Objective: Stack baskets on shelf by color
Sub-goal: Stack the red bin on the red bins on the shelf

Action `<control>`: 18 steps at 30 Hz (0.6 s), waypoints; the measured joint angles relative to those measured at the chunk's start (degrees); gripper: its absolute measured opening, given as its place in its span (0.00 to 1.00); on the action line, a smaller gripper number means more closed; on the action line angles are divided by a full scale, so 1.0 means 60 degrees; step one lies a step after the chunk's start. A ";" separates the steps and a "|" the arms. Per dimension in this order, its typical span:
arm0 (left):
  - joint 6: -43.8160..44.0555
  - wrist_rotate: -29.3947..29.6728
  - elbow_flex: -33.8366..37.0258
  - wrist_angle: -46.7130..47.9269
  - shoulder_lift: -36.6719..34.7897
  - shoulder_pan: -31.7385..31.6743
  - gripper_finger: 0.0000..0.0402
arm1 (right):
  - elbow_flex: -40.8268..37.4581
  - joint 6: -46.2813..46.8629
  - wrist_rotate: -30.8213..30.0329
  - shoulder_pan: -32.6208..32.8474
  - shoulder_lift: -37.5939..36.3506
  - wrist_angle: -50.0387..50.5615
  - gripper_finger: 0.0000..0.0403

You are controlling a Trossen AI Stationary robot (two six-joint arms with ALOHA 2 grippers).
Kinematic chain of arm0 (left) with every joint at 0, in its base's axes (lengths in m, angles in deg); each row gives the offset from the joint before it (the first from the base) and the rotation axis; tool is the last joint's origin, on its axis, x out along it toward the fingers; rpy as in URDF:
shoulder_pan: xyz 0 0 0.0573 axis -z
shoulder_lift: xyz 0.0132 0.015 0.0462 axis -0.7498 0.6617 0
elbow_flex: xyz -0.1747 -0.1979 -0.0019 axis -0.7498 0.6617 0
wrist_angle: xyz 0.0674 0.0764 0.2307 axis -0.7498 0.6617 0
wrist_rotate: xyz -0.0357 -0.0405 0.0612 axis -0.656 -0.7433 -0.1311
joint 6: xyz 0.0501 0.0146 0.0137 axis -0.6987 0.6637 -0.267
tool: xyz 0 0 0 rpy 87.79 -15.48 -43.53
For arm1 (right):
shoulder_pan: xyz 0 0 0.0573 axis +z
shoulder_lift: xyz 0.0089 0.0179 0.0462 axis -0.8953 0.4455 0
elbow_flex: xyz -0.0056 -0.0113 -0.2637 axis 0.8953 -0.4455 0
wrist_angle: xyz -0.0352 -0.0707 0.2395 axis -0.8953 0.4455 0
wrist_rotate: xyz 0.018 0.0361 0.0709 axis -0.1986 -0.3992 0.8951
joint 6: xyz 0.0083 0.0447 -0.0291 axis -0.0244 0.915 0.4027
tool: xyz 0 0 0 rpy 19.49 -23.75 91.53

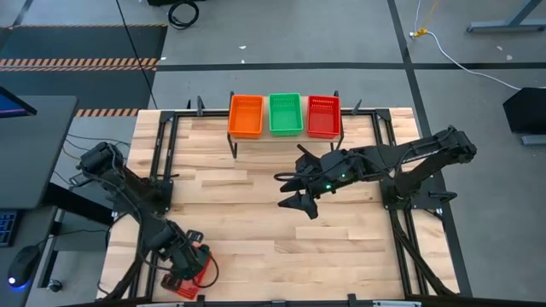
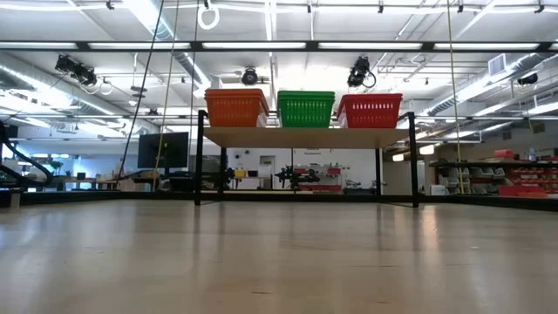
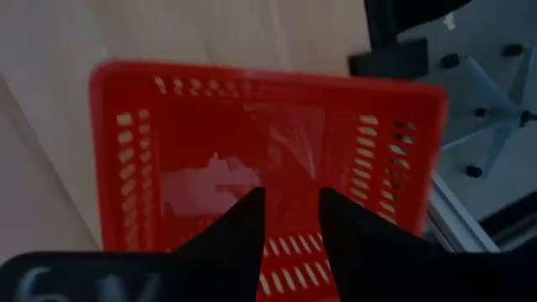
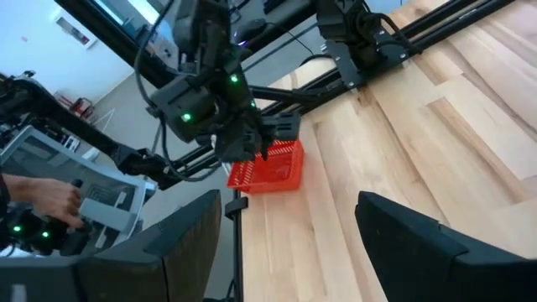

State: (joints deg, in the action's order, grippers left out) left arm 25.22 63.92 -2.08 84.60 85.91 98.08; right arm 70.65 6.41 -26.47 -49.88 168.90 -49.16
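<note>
On the shelf [image 2: 305, 137] at the table's far edge stand an orange basket [image 1: 246, 115], a green basket [image 1: 286, 113] and a red basket [image 1: 323, 116], side by side on their bottoms. Another red basket [image 1: 200, 275] lies flat at the table's near left corner. My left gripper [image 3: 289, 210] points steeply down just above this basket's inside, open, with a narrow gap between its fingers; I see no touch. My right gripper [image 1: 290, 192] hangs wide open over the middle of the table with nothing in it.
Black frame rails [image 1: 166, 162] run along the table's left and right sides. The near red basket lies close to the table's left edge [image 4: 239, 210]. A person's hand [image 4: 50, 197] rests on equipment beyond the table. Bare planks [image 1: 256, 230] lie between the two arms.
</note>
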 joint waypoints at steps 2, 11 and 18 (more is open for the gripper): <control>-0.0101 0.0029 0.0284 -0.0409 0.0000 -0.0174 0.30 | 0.0000 0.0000 0.0004 0.0000 0.0000 0.0000 0.69; -0.0996 0.0433 0.0635 -0.2213 0.0500 -0.1409 0.30 | 0.0004 0.0000 0.0004 -0.0066 0.0000 -0.0011 0.69; -0.2253 0.0456 0.0436 -0.2894 0.1331 -0.2750 0.30 | 0.0004 0.0004 0.0036 -0.0066 0.0000 -0.0011 0.69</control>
State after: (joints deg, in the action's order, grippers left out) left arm 11.70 66.66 0.54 67.24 93.89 81.58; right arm 70.67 6.43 -26.26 -50.27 168.90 -49.23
